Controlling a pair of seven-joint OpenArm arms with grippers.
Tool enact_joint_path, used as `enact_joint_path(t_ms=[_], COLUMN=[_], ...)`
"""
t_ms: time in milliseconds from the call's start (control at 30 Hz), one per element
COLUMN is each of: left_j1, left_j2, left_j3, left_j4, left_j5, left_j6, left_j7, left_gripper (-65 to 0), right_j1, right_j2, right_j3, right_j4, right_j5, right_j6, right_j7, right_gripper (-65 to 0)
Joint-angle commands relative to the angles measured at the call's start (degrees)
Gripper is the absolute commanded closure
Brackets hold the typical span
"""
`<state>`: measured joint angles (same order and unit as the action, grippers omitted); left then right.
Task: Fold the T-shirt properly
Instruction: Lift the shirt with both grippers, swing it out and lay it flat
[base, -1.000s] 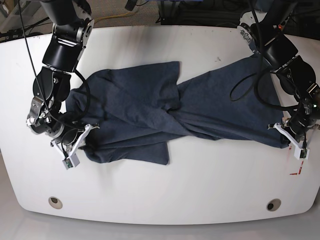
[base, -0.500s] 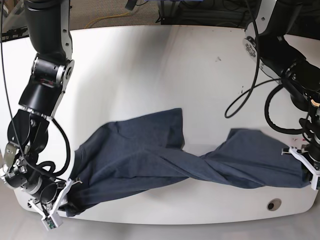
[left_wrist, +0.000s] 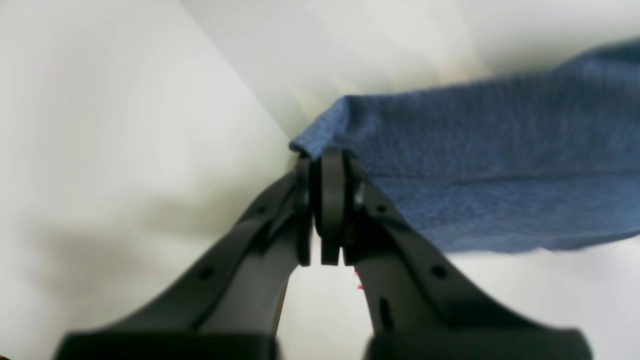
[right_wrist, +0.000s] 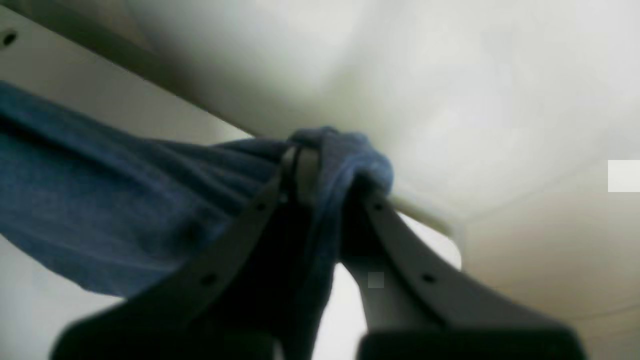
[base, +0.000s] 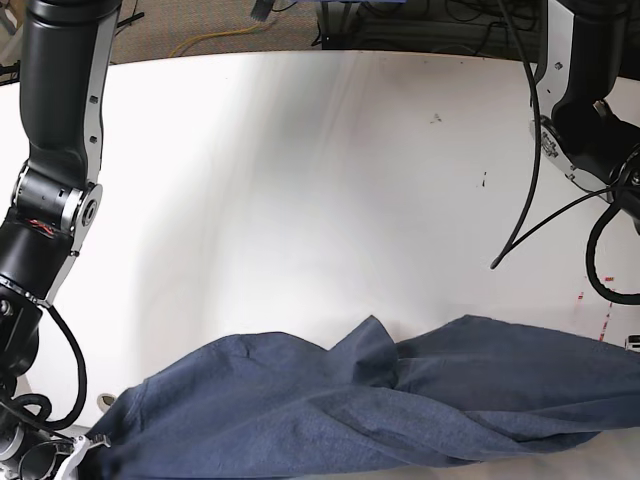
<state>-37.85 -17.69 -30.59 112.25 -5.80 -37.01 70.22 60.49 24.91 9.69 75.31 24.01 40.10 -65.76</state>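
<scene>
Mostly bare white table (base: 300, 180) above bunched T-shirt (base: 330, 410).

White table (base: 300, 180) — cables (base: 230, 35) behind.

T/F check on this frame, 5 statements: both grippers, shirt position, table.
1. The left gripper is shut on an edge of the dark slate-blue heathered fabric T-shirt. True.
2. The right gripper hangs open with nothing in it. False: it is shut on a bunched corner of the shirt.
3. The shirt lies spread flat in the middle of the white table. False: it is stretched in a twisted band along the table's near edge, with creases across it.
4. White lettering is readable on the shirt. False: no lettering shows in any view.
5. The far half of the table carries no fabric. True.
</scene>
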Motion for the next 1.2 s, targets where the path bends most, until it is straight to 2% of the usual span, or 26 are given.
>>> enact_joint_path(t_ms=[0,100,233,400,467,733,1033,1167], left_j1=[1.1,4.0,9.9,16.4,19.9,29.9,42.8,46.9], left_j2=[-0.7,-0.5,-0.3,-0.1,1.1,1.7,1.7,1.7], left_j3=[0.1,-0.2,-0.3,-0.5,-1.6,-4.6,-5.1,-8.0], left_j4=[0.9,1.0,1.0,1.1,1.1,1.1,1.1,1.1], left_j5=[0.0,0.0,0.0,0.0,0.0,0.1,0.0,0.0], left_j6=[-1.3,-1.9,-2.1,-2.1,-2.4,-3.0,-3.0,-3.0], left_j7=[-1.2,-1.2,-1.5,-1.5,-1.5,-1.5,-1.5,-1.6], left_gripper=[0.0,0.0,0.0,0.0,0.0,0.0,0.0,0.0], right_j1=[0.9,-3.0,-11.7,-22.1,-28.3,-43.0,-54.4,-57.2], right_j2=[0.5,0.5,0.0,-2.4,-3.5,-7.1,-10.3,-11.9], right_j3=[0.5,0.6,4.5,8.4,10.8,17.3,21.1,23.0], right_j4=[1.1,2.5,6.7,10.2,11.7,13.4,18.5,19.1], right_j5=[0.3,0.3,0.3,0.3,0.3,0.4,0.4,0.4], right_j6=[-0.1,-0.1,-0.1,-0.1,-0.1,-0.1,-0.1,-0.1], right_j7=[0.0,-0.1,-0.3,-0.3,-0.2,-0.2,-0.3,-0.3], right_gripper=[0.0,0.0,0.0,0.0,0.0,0.0,0.0,0.0])
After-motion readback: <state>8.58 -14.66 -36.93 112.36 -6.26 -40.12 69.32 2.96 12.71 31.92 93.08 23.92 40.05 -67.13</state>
